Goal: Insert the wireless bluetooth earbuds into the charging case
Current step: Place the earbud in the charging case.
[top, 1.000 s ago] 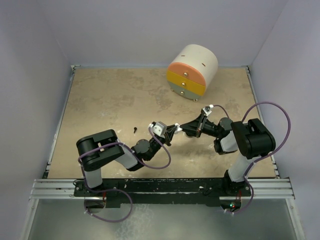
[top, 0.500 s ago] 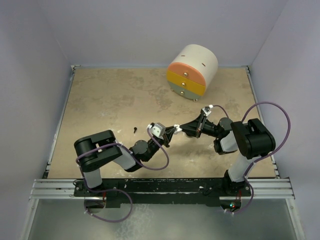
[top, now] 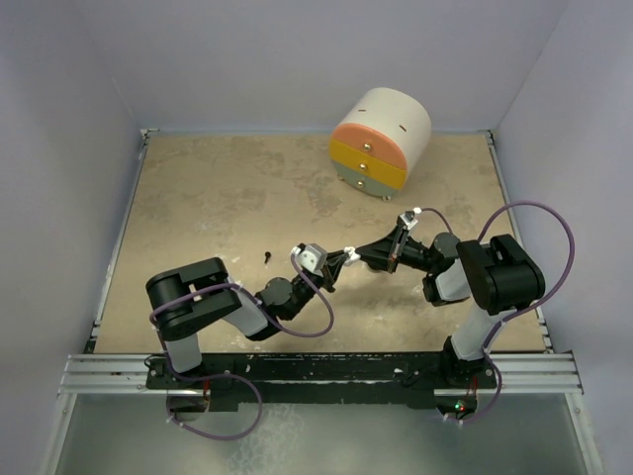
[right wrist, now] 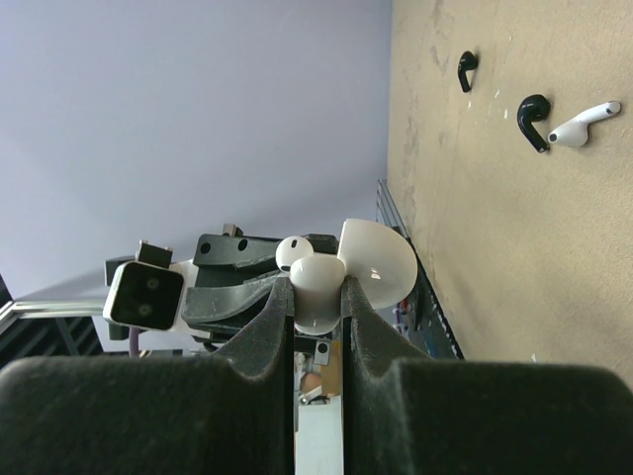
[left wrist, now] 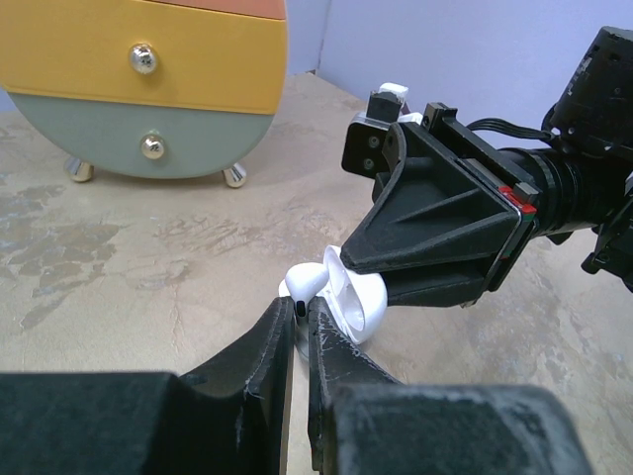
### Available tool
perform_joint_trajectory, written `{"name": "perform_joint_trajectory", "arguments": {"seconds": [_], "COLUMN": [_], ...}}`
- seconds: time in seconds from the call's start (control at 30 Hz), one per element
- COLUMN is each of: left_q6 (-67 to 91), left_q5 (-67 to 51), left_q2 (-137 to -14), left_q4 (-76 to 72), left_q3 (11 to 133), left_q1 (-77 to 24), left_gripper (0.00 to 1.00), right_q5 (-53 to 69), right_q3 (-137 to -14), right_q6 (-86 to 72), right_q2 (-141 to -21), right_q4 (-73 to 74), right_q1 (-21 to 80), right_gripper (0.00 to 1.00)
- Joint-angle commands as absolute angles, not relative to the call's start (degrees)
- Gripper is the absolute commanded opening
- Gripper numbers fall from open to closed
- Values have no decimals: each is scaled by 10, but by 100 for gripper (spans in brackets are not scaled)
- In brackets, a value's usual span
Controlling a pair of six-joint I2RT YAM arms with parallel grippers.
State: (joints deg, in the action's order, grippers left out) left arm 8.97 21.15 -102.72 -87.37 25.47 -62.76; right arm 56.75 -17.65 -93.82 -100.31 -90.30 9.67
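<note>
The left gripper (left wrist: 301, 327) is pinched shut on a white earbud (left wrist: 305, 284), held just in front of the drawer unit (left wrist: 138, 89); the earbud's head meets the open white charging case (left wrist: 358, 309). To the right of it, the right gripper (right wrist: 316, 302) is clamped on that case.

Charging case (right wrist: 318, 289): white, glossy, lid hinged open, raised off the tabletop (right wrist: 514, 257).
First earbud (left wrist: 305, 283): white, at the case mouth, seemingly part-seated.
Second earbud (right wrist: 584, 124): white, lying flat, two o'clock in right wrist view.
</note>
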Motion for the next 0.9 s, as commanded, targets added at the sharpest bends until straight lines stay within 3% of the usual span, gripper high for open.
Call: {"name": "perform_joint_trajectory", "arguments": {"seconds": [0.0,0.5,0.87], "left_q6": [94,96,97], "left_q5": [190,178,185], "left_q2": [-1014,-1015,-1016], "left_q4": [-986,-987,-986], "left_q3": [242,238,238], "left_q1": [-631,-631,-631], "left_gripper": [8,9,16], "right_q5": [573,574,576], "right_q3": [-191,-191,-191], "right_q6": [-941,-941,-944], "right_q2": [-991,-989,-982], "right_q4": [-1367,-1367,-1367], "right_q1": [94,94,94], "right_gripper": [0,0,0]}}
